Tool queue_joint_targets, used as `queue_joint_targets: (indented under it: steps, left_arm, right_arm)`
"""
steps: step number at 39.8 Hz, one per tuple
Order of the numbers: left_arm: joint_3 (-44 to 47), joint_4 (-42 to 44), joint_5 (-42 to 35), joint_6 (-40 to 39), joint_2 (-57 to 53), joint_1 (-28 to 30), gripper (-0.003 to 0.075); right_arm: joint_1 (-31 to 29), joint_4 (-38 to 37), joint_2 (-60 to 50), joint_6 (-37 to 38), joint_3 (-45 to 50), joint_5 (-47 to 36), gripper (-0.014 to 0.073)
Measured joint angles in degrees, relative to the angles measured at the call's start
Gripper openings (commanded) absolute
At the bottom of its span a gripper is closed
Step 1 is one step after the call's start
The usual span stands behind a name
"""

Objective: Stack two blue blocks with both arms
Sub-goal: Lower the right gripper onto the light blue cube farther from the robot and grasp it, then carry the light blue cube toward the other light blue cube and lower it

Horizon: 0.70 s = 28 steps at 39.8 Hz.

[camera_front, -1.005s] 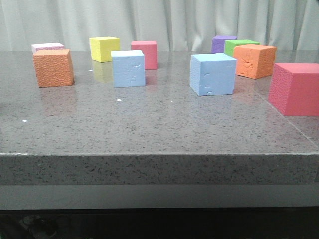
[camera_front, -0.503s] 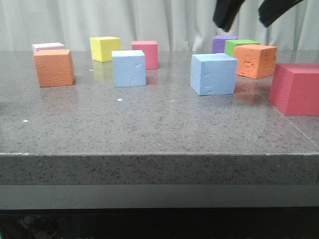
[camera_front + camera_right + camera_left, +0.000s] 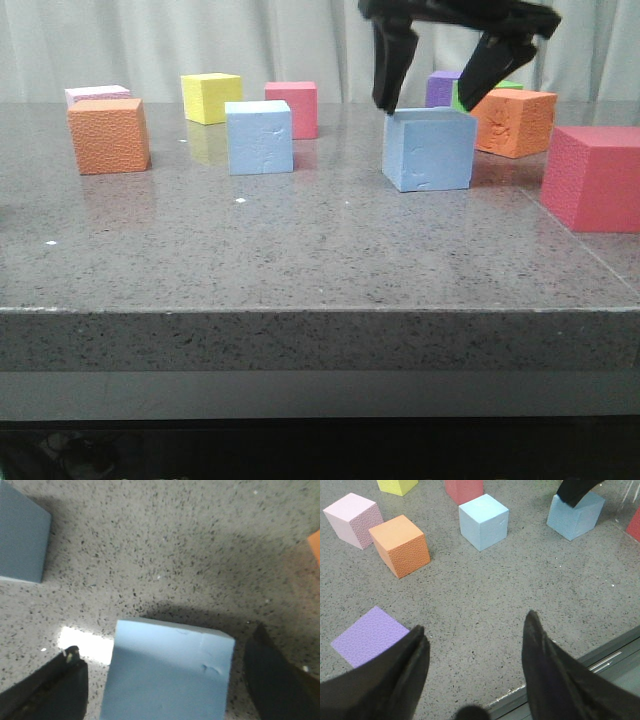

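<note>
Spread wide, the black right gripper (image 3: 430, 102) hangs just above the right-hand pale sky-blue foam cube (image 3: 429, 149) on the speckled grey stone table (image 3: 300, 250), a finger on each side, while the other pale sky-blue foam cube (image 3: 259, 137) sits apart leftward, and the black left gripper (image 3: 475, 647), also spread, holds nothing.

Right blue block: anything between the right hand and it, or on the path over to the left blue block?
Nothing visible. The right hand hangs open right over the right blue block, fingers straddling its top. Only bare table lies between it and the left blue block; the pink block sits behind that line.
</note>
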Motion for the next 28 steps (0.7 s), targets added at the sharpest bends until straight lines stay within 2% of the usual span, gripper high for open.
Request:
queue_joint_targets:
  steps: [7, 11, 15, 28]
  left_arm:
    - [0.0, 0.1, 0.0, 0.0, 0.0, 0.0, 0.0398]
    - [0.0, 0.29, 0.0, 0.0, 0.0, 0.0, 0.0398]
    - [0.0, 0.43, 0.0, 0.0, 0.0, 0.0, 0.0398]
    - [0.0, 0.63, 0.0, 0.0, 0.0, 0.0, 0.0398]
  right_arm:
    - [0.0, -0.35, 2.57, 0.55, -0.21, 1.26, 0.0617]
    - [0.0, -0.43, 3.32, 0.63, -0.21, 2.36, 0.0457]
    - [0.0, -0.43, 3.32, 0.63, -0.3, 3.38, 0.0361]
    - [1.38, -0.57, 3.08, 0.67, -3.38, 5.96, 0.0356]
